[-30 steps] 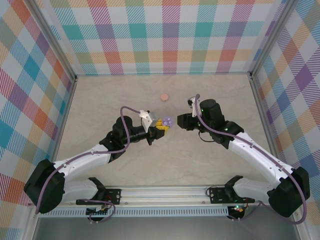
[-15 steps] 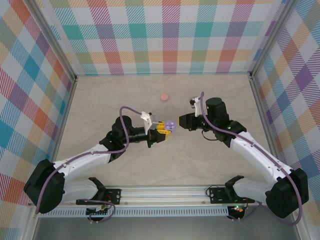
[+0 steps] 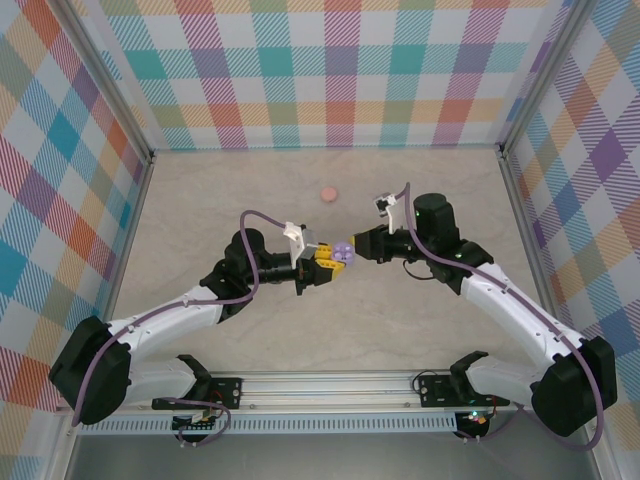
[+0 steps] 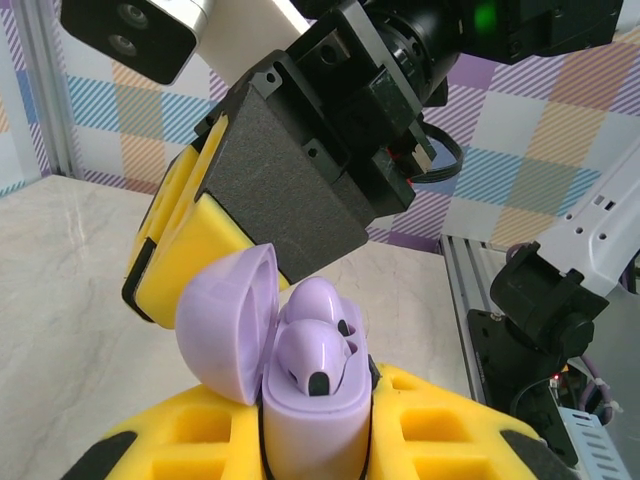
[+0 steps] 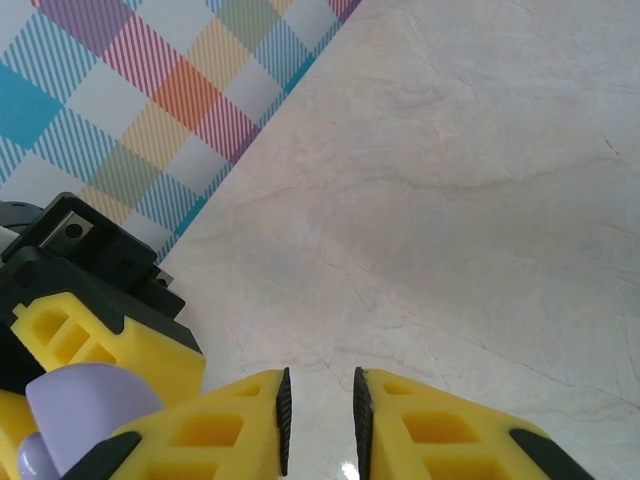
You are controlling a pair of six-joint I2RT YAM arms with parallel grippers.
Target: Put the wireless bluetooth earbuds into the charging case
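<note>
Left gripper [image 3: 333, 260] clamped on open lilac charging case [image 4: 300, 430], earbuds [image 4: 312, 352] seated; right gripper [image 5: 320, 415], narrowly parted, empty, moved closer.

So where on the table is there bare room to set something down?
Bare table left of the pink disc, along the right wall and just beyond the rail. Crowded mid-table, where left gripper, charging case and right gripper meet.

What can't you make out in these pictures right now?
Top view: charging case too small to show its contents.
Left wrist view: the case's base is hidden inside the left gripper and cut by the bottom edge.
Right wrist view: the bottom edge cuts off much of the case.
Top view: pink disc too small to identify.
</note>
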